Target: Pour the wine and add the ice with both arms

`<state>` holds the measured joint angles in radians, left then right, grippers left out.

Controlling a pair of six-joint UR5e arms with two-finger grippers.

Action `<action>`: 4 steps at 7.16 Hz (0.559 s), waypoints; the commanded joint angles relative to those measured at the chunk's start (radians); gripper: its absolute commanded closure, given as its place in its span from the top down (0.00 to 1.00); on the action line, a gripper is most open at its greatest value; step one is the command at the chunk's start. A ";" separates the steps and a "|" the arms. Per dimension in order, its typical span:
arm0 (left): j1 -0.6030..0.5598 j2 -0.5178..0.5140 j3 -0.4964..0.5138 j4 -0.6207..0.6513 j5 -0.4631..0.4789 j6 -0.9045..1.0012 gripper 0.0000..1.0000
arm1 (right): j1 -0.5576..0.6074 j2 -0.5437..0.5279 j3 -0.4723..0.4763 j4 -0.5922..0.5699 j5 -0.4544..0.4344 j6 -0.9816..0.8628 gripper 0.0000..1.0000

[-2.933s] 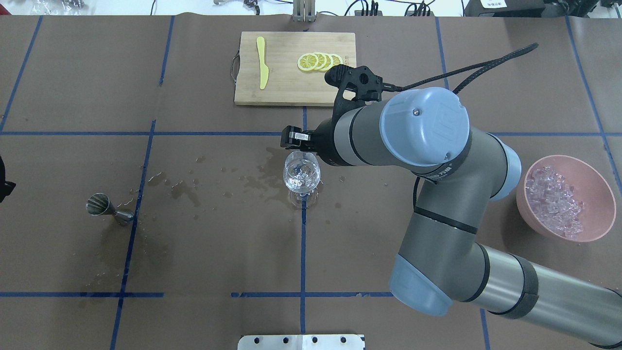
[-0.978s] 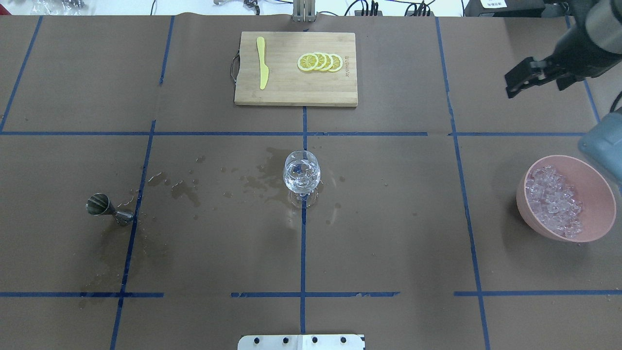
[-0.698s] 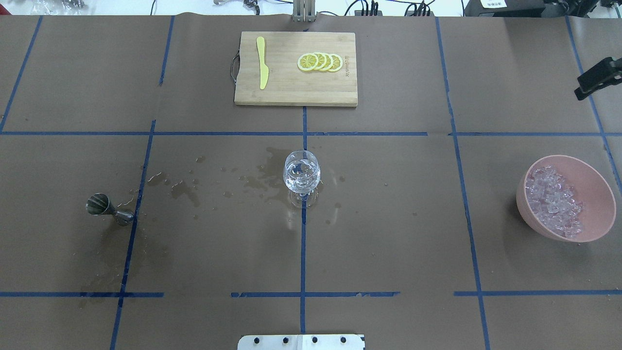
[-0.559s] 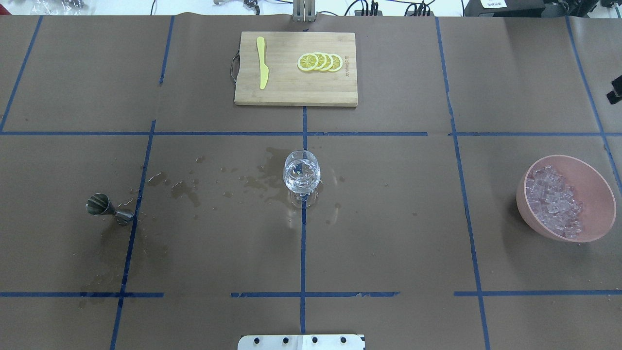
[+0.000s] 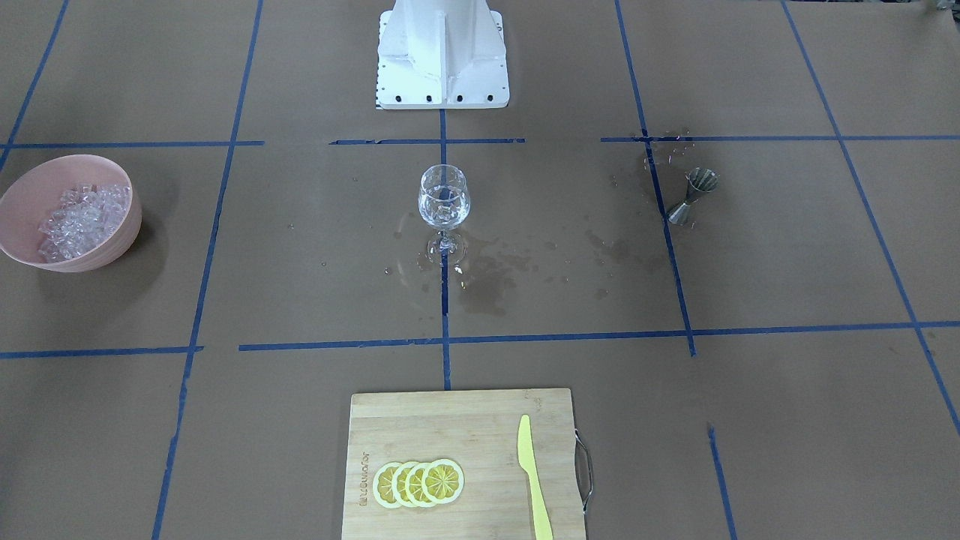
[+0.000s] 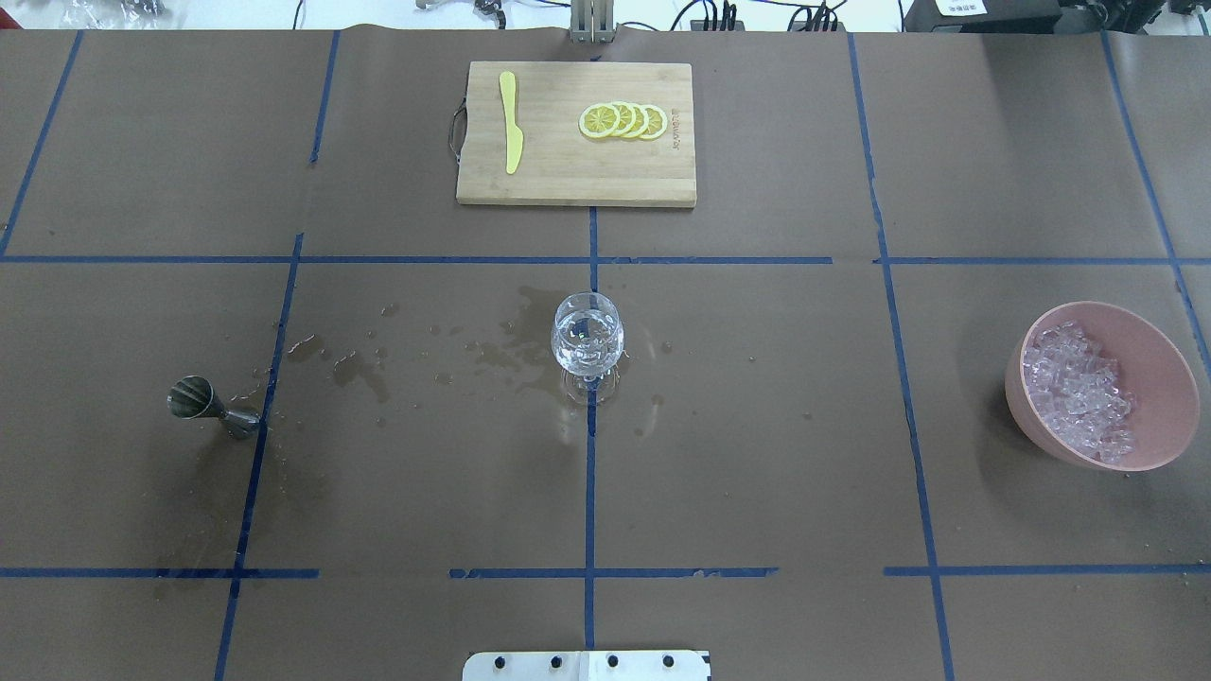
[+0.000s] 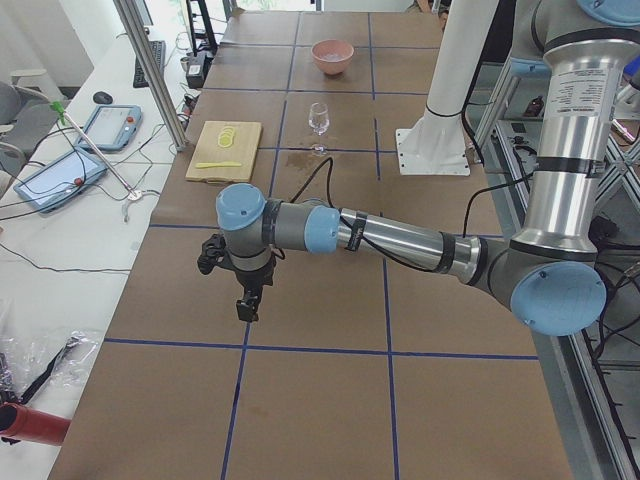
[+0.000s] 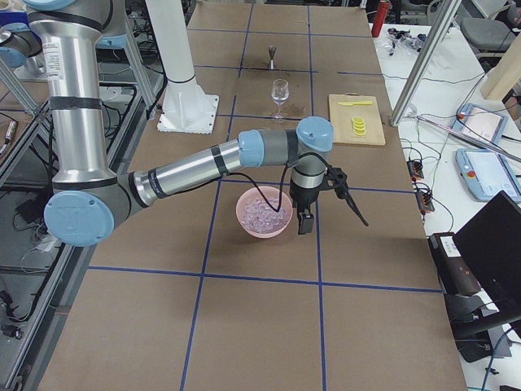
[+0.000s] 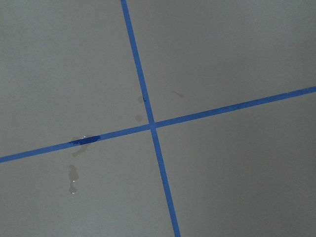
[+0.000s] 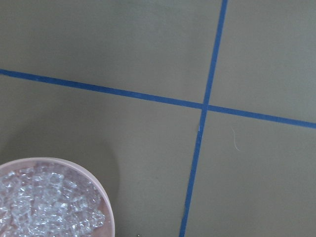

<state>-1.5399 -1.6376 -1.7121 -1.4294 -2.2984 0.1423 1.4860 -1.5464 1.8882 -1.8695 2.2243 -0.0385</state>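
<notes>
A stemmed wine glass (image 6: 587,339) (image 5: 444,196) stands at the table's middle with clear, glinting contents; I cannot tell wine in it. The ice (image 6: 1079,392) (image 10: 44,207) is heaped in a pink bowl (image 6: 1159,378) at the right. Both arms are out of the overhead and front views. In the exterior right view my right gripper (image 8: 304,221) hangs pointing down just beside the bowl (image 8: 244,221). My left gripper (image 7: 246,302), seen in the exterior left view, points down over bare table far from the glass (image 7: 318,115). I cannot tell whether either is open or shut.
A steel jigger (image 6: 203,402) stands at the left among wet spill marks (image 6: 359,364). At the far middle lies a bamboo cutting board (image 6: 568,170) with lemon slices (image 6: 624,120) and a yellow knife (image 6: 511,123). The white base block (image 5: 442,52) sits at the near edge.
My right arm has drawn back from over the glass, swung to the right past the bowl and left the overhead view. Glass, bowl and jigger have not moved.
</notes>
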 commanded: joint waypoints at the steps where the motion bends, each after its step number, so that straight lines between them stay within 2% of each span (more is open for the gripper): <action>1: -0.006 0.018 0.053 -0.002 -0.003 0.000 1.00 | 0.043 -0.060 -0.018 0.041 0.039 0.000 1.00; 2: -0.006 0.018 0.090 -0.006 -0.012 -0.012 1.00 | 0.075 -0.061 -0.053 0.043 0.137 -0.004 1.00; 3: -0.005 0.012 0.109 -0.009 -0.022 -0.071 1.00 | 0.095 -0.058 -0.110 0.071 0.181 -0.006 1.00; 4: -0.005 0.013 0.138 -0.047 -0.029 -0.102 1.00 | 0.102 -0.060 -0.154 0.140 0.184 -0.005 1.00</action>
<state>-1.5453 -1.6239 -1.6083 -1.4462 -2.3176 0.0843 1.5716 -1.6047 1.7905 -1.7921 2.3790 -0.0430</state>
